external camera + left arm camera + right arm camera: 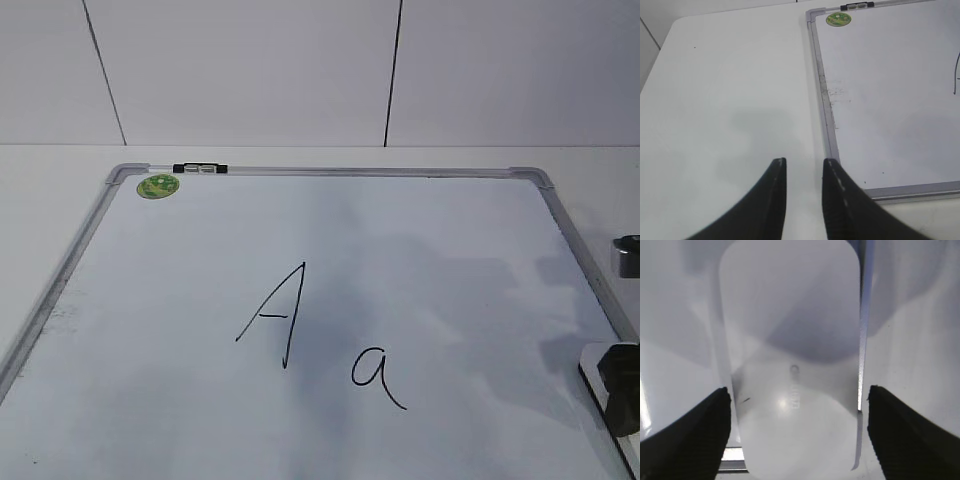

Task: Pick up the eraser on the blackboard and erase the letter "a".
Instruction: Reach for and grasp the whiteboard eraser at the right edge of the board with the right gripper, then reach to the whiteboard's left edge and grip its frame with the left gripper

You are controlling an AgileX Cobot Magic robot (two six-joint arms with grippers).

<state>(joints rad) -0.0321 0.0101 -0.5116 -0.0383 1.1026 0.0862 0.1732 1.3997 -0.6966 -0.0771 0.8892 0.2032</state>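
The white eraser (790, 315) fills the right wrist view and lies at the blackboard's right edge, by the grey frame (864, 340). My right gripper (799, 390) is open, one jaw on each side of the eraser, with a small gap on the right. In the exterior view the eraser (592, 358) and the dark right gripper (622, 388) sit at the far right. The blackboard (330, 172) carries the small letter "a" (375, 375) near the front middle. My left gripper (804, 162) is open and empty over the table, left of the board's frame (826, 110).
A larger capital "A" (275, 315) is drawn left of the "a". A green sticker (158, 185) and a black clip (200, 168) are at the board's far left corner. White table surrounds the board, with a tiled wall behind. A grey arm part (628, 255) shows at the right edge.
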